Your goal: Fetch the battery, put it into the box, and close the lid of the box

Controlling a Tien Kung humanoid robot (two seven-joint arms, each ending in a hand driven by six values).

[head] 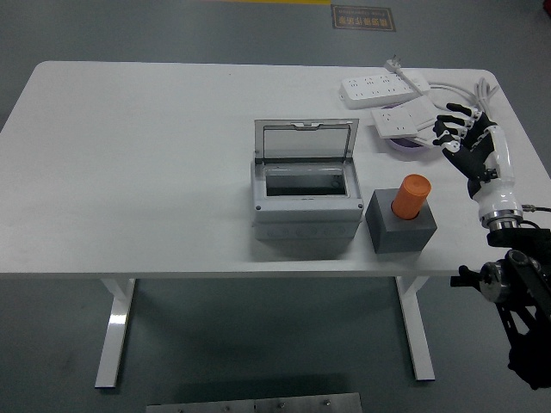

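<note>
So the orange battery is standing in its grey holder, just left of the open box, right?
Not quite. In the head view the orange battery does stand in its grey holder, but it is to the right of the open box, not the left.

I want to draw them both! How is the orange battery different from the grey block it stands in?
The battery is orange; the block is dark grey. The battery is round like a tube; the block is boxy with flat sides. The battery is narrower and sticks up out of the block's top, a little tilted. Both sit right of the open box, and the right hand touches neither.
</note>
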